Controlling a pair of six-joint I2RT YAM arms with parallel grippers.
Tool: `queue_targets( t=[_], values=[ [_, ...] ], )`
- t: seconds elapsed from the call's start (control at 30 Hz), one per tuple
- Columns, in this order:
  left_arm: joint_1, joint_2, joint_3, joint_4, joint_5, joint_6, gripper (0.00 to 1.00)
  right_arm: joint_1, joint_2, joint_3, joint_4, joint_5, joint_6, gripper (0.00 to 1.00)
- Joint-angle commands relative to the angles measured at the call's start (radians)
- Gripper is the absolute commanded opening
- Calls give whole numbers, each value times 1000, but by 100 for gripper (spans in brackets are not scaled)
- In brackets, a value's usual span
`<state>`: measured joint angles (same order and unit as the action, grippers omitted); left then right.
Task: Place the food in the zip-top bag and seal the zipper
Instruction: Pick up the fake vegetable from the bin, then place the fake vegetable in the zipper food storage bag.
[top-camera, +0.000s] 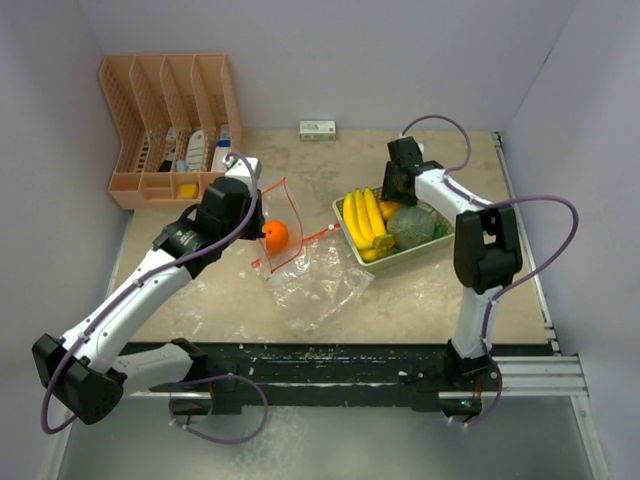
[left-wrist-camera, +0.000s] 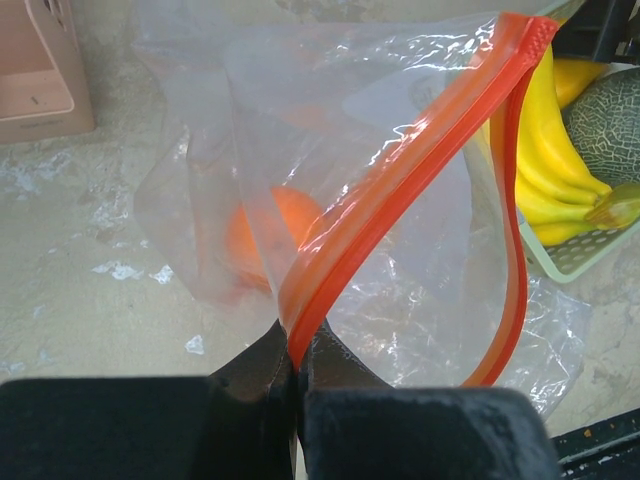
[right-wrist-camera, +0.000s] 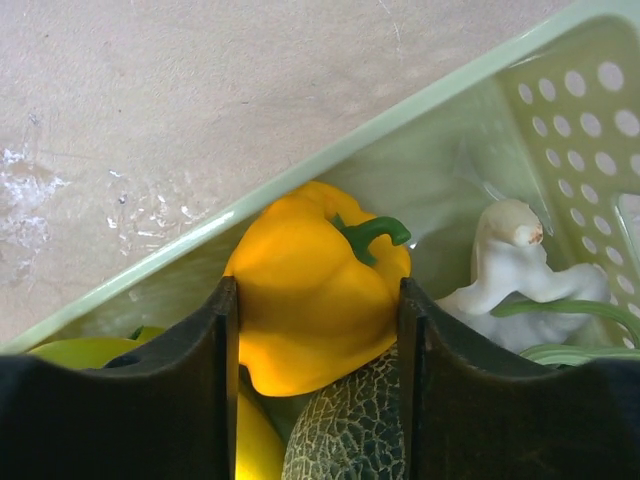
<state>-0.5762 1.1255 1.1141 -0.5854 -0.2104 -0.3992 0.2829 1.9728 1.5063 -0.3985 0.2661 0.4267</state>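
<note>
In the left wrist view my left gripper (left-wrist-camera: 293, 365) is shut on the red zipper strip (left-wrist-camera: 400, 190) of the clear zip-top bag (top-camera: 300, 275), holding its mouth up. An orange (left-wrist-camera: 275, 235) lies inside the bag. The rest of the food sits in the pale green tray (top-camera: 400, 262): a banana bunch (top-camera: 365, 222), a netted melon (top-camera: 412, 227), a yellow pepper (right-wrist-camera: 315, 290) and a white bulb (right-wrist-camera: 505, 260). My right gripper (right-wrist-camera: 318, 300) is down in the tray's far corner, and its fingers (right-wrist-camera: 225, 340) press both sides of the yellow pepper.
A peach slotted organiser (top-camera: 170, 120) with small items stands at the back left. A small box (top-camera: 318, 128) lies by the back wall. Walls close in on the left, back and right. The tray rim (right-wrist-camera: 300, 185) runs just behind the pepper.
</note>
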Motion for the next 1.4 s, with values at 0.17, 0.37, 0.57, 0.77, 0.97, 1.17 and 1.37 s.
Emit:
queue_targets(
  t=[0.17, 0.37, 0.57, 0.77, 0.97, 1.17, 1.37],
  values=[
    [5, 4, -13, 42, -11, 16, 0, 1, -133, -20, -29, -37, 3, 0],
    [4, 12, -14, 47, -8, 17, 0, 1, -233, -25, -29, -63, 2, 0],
    [4, 41, -16, 67, 5, 13, 0, 1, -313, -31, -18, -106, -16, 0],
    [4, 90, -10, 128, 38, 1, 0, 1, -416, -76, 31, -181, -57, 0],
    [4, 198, 7, 212, 98, -17, 0, 4, -541, -175, 95, -387, -64, 0],
    [4, 286, 33, 270, 139, -30, 0, 23, -678, -312, 272, -639, -3, 0],
    [4, 305, 34, 291, 163, -46, 0, 118, -711, -420, 475, -832, 76, 0]
  ],
)
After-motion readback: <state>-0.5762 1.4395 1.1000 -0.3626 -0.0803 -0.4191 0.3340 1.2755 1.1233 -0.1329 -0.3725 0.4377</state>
